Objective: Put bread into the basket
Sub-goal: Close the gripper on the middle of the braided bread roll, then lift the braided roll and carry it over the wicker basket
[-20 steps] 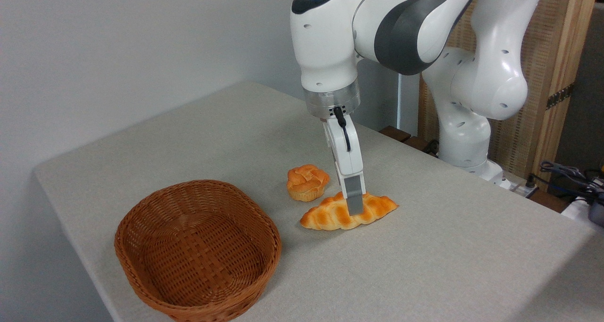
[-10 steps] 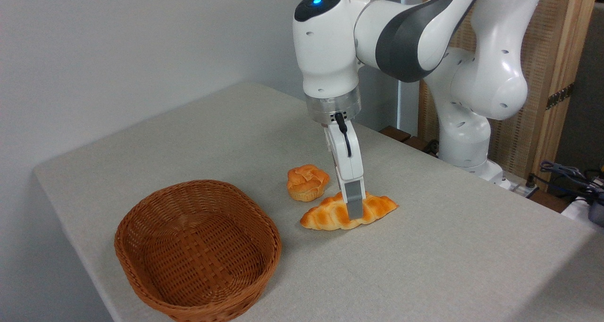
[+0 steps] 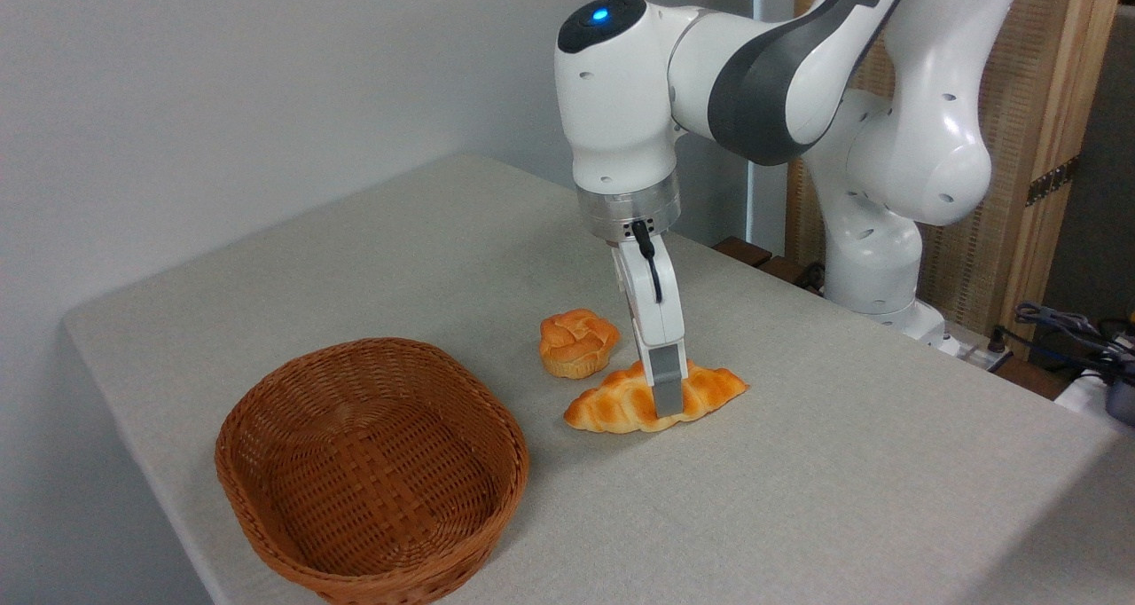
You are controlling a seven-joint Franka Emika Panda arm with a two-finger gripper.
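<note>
On the table [image 3: 842, 463], tool [image 3: 667, 401] straddles bread [image 3: 621, 403].

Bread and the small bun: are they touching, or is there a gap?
Apart. The camera view shows a strip of bare table between the bun and the bread; their outlines do not meet.

No text, label, brand, number or sign can be read anywhere in the view. The white arm casing above the gripper [image 3: 667, 401] bears no legible marking, only a blue light on its top. The bread [image 3: 621, 401] under the gripper, the bun [image 3: 577, 342] and the basket [image 3: 266, 481] to its left carry no print.
</note>
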